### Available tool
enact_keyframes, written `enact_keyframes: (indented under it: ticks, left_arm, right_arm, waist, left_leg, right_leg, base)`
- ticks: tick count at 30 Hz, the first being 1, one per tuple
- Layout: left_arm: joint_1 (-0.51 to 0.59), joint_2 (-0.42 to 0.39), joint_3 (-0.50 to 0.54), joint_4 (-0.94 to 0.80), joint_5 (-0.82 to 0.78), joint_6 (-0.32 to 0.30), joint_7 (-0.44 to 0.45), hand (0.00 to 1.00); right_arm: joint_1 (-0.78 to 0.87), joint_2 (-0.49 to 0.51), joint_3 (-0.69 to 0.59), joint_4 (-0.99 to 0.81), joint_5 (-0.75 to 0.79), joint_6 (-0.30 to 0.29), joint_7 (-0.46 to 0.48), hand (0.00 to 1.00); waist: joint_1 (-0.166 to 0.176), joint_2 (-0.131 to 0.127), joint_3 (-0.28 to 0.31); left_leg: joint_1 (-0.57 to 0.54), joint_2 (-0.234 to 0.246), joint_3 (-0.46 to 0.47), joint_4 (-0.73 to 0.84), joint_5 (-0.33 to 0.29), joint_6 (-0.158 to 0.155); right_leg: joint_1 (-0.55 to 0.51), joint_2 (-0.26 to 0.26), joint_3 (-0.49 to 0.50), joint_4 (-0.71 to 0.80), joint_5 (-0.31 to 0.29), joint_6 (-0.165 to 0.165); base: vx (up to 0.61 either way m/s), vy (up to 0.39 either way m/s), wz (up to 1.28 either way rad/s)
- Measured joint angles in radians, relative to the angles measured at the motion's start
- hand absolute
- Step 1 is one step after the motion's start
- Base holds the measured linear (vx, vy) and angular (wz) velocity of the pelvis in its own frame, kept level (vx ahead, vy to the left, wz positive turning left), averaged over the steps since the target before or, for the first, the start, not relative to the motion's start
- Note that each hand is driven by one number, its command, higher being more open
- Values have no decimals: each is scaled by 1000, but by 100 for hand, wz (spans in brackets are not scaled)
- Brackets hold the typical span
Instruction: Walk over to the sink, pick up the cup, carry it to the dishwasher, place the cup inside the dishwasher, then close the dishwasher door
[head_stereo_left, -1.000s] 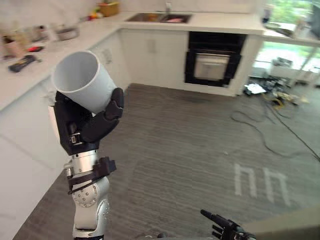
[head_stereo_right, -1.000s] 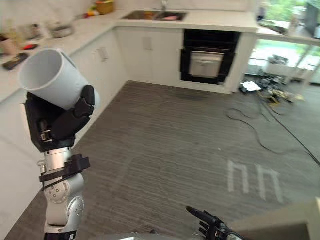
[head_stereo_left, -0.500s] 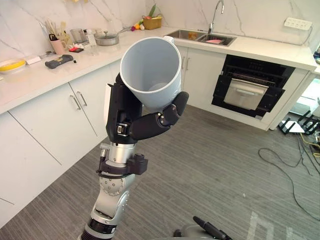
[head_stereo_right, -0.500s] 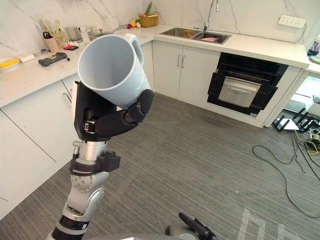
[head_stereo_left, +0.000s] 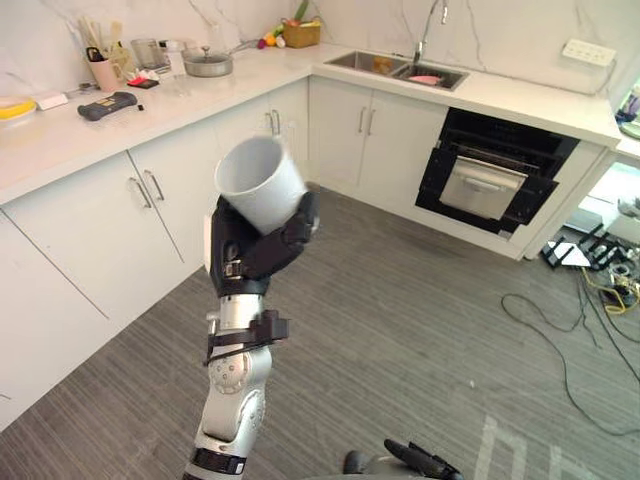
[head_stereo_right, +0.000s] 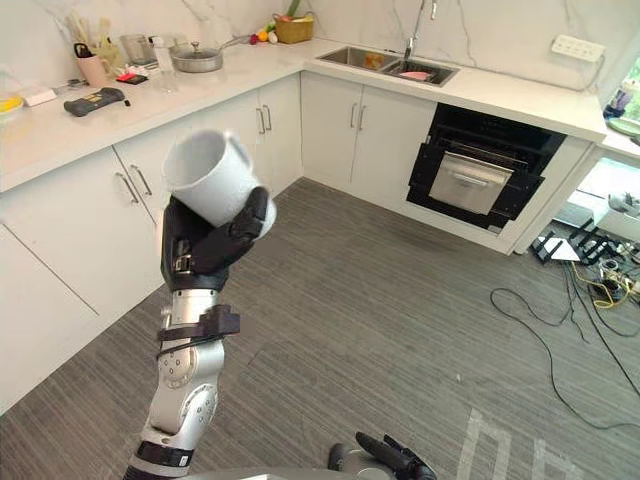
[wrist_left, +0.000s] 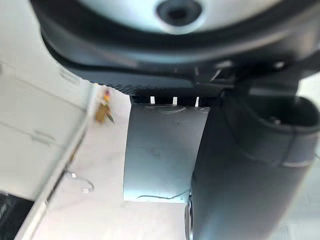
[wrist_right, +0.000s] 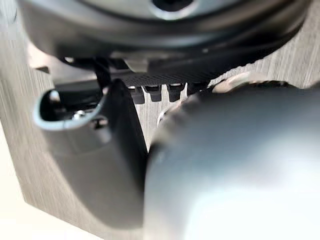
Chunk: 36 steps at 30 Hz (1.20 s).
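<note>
The left hand (head_stereo_left: 250, 255) clasps the tilted white cup (head_stereo_left: 258, 185); the right hand (head_stereo_left: 420, 460) hangs low, fingers relaxed.

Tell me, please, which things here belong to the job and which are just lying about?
Job: cup, held in the left hand; sink; black appliance beside it, probably the dishwasher.
Lying about: pan, fruit basket, utensil pot, black device on the counter; cables on the floor.

left arm (head_stereo_left: 234, 392): silver-grey, black wrist collar | left hand (head_stereo_left: 243, 258): dark, blocky
</note>
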Motion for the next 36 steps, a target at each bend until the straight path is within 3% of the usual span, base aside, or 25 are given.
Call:
enact_keyframes:
  ticks: [1, 2, 3, 4, 5, 6, 8, 10, 12, 13, 14, 15, 17, 18, 22, 24, 25, 26, 28, 30, 32, 33, 34, 35, 36]
  left_arm:
    - [44, -2, 33, 0, -14, 1, 27, 0]
    - [61, 0, 48, 0, -18, 2, 34, 0]
    - [88, 11, 55, 1, -38, 6, 56, 0]
    - [109, 12, 56, 0, -44, 6, 62, 0]
    - [115, 13, 57, 0, -49, 6, 62, 0]
    - [121, 11, 60, 0, -50, 6, 62, 0]
    - [122, 10, 61, 0, -49, 5, 46, 0]
    - [123, 8, 61, 0, -48, 5, 26, 0]
    - [134, -3, 61, -10, -48, 6, 16, 0]
    - [146, -7, 62, -20, -48, 5, 14, 0]
    - [178, -8, 64, -36, -49, -10, 10, 0]
    - [191, -7, 67, -34, -49, -19, 8, 0]
    - [199, -7, 84, -25, -50, -20, 6, 0]
    - [201, -3, 98, -19, -51, -16, 5, 0]
    - [181, 11, 81, -18, -71, 25, -51, 0]
    - [166, 49, 41, -25, -69, 41, -97, 0]
    - [166, 70, 16, -30, -67, 48, -110, 0]
    - [166, 81, 5, -31, -59, 47, -110, 0]
    - [146, 99, -32, -32, -5, 47, -107, 0]
    - [113, 107, -52, -30, 1, 55, -107, 0]
    - [71, 109, -65, -19, 1, 65, -109, 0]
    - [54, 108, -65, -16, -1, 75, -114, 0]
    - [52, 109, -60, -16, -3, 76, -127, 0]
    - [52, 115, -53, -19, -3, 76, -136, 0]
    - [47, 116, -46, -5, -1, 66, -149, 0]
  right_arm:
    - [-3, -10, 24, -4, 0, 1, 1, 100]
    - [-12, -15, 37, 1, -1, 1, 1, 100]
    - [-27, -24, 53, 6, -3, 12, 1, 100]
    - [-27, -38, 67, 5, -6, 26, 0, 100]
    - [-30, -42, 67, 4, -6, 30, 0, 100]
    - [-30, -46, 62, 4, -6, 35, -3, 100]
    - [-36, -51, 62, 6, -14, 43, -14, 100]
    - [-38, -53, 62, 16, -23, 45, -20, 100]
    - [-49, -65, 62, 43, -33, 44, -21, 100]
    - [-50, -69, 62, 48, -39, 44, -21, 100]
    - [-49, -74, 73, 73, -43, 40, -23, 100]
    - [-49, -75, 74, 84, -43, 40, -24, 100]
    - [-50, -74, 81, 90, -45, 39, -29, 100]
    - [-49, -69, 80, 91, -47, 33, -33, 100]
    - [-20, -58, 38, 91, -53, -12, -53, 100]
    - [-16, -32, -1, 77, -51, -39, -79, 100]
    - [-13, -24, -4, 64, -50, -63, -99, 100]
    - [-12, -22, -4, 54, -50, -72, -102, 100]
    - [-9, 5, -3, -7, -51, -98, -105, 100]
    - [-23, 33, -15, -35, -49, -114, -113, 100]
    - [-31, 55, -24, -58, -42, -115, -121, 100]
    - [-34, 57, -34, -72, -42, -103, -120, 100]
    - [-25, 57, -34, -81, -42, -91, -121, 100]
    - [-18, 60, -33, -88, -42, -88, -120, 100]
    - [-1, 62, -35, -91, -42, -82, -113, 100]
  waist:
    - [17, 4, 2]
    - [21, 9, 7]
    - [16, 12, 16]
    - [21, 23, 22]
    - [22, 31, 27]
    - [28, 31, 35]
    - [31, 35, 50]
    - [34, 24, 61]
    - [39, 25, 69]
    - [45, 29, 70]
    - [71, 38, 65]
    - [79, 42, 59]
    - [91, 41, 46]
    - [90, 18, 40]
    - [64, 4, 14]
    - [59, -21, 1]
    - [50, -29, -3]
    - [45, -28, -6]
    - [13, -24, -12]
    - [-14, -20, -10]
    - [-39, 1, 7]
    - [-42, 9, 20]
    - [-40, 3, 21]
    - [-38, -14, 28]
    - [-41, -29, 39]
  left_leg:
    - [12, 15, 15, 49, -25, -25]
    - [-6, 28, 22, 133, -45, -33]
    - [-99, 78, 33, 373, -36, -12]
    - [-200, 129, 43, 578, 43, 52]
    - [-238, 152, 42, 653, 96, 55]
    - [-279, 169, 44, 715, 87, 40]
    - [-297, 147, 60, 619, 29, 29]
    - [-308, 93, 74, 431, 23, 19]
    - [-326, -2, -3, 104, 120, -33]
    - [-329, -15, -43, 34, 176, -51]
    - [-334, -24, -141, -42, 256, -104]
    - [-333, -24, -158, -24, 301, -100]
    - [-327, -51, -173, 4, 344, -52]
    - [-319, -86, -145, 34, 316, 14]
    - [-278, -156, -118, 101, 206, 71]
    - [-185, -190, -107, 41, 170, 81]
    - [-110, -207, -104, -27, 164, 91]
    - [-76, -208, -103, -55, 163, 94]
    - [6, -188, -105, -133, 161, 95]
    - [30, -165, -105, -155, 155, 77]
    - [63, -123, -108, -170, 142, 54]
    - [96, -105, -99, -166, 133, 40]
    - [132, -102, -79, -149, 106, 0]
    - [155, -116, -78, -130, 84, -17]
    - [200, -134, -78, -82, 16, -28]
  right_leg:
    - [0, 7, 14, 85, -78, -7]
    - [7, 8, 17, 93, -102, -27]
    - [21, 10, 7, 98, -119, -31]
    - [47, 16, 3, 77, -121, -33]
    - [68, 19, 0, 59, -119, -37]
    - [100, 15, 0, 30, -117, -40]
    - [148, -1, 2, -7, -112, -50]
    - [197, -29, 3, -44, -115, -45]
    - [256, -67, 12, -76, -131, -18]
    - [270, -68, 24, -86, -134, -12]
    - [298, -64, 61, -103, -151, 17]
    - [314, -63, 80, -108, -162, 35]
    - [322, -83, 118, -102, -184, 66]
    - [322, -128, 141, -79, -213, 93]
    - [304, -210, 156, 98, -226, 132]
    - [201, -269, 151, 390, -173, 166]
    - [136, -303, 141, 554, -95, 126]
    - [105, -302, 141, 622, -93, 110]
    - [-29, -246, 97, 727, -169, 60]
    - [-130, -186, 34, 632, -229, 51]
    - [-176, -122, -49, 421, -234, 37]
    - [-176, -76, -69, 214, -167, 27]
    - [-146, -40, -58, -17, -24, 13]
    - [-123, -41, -48, -107, 86, 5]
    - [-109, -60, -43, -93, 240, -107]
  base:
    - [83, -95, -21]
    - [102, -69, -6]
    - [93, -83, 11]
    - [90, -88, 18]
    - [175, -71, 13]
    - [243, -3, 14]
    - [246, 18, 11]
    - [259, 58, 9]
    - [208, 94, -1]
    - [256, 162, -49]
    - [361, 237, -68]
    - [397, 266, -72]
    - [372, 235, -59]
    - [425, 251, -51]
    - [426, 223, -7]
    - [413, 182, -12]
    - [380, 128, -17]
    - [366, 90, -16]
    - [353, 26, -5]
    - [410, -41, 4]
    - [520, -100, 5]
    - [633, -163, -15]
    - [547, -147, -20]
    - [685, -205, -14]
    - [428, -130, -25]
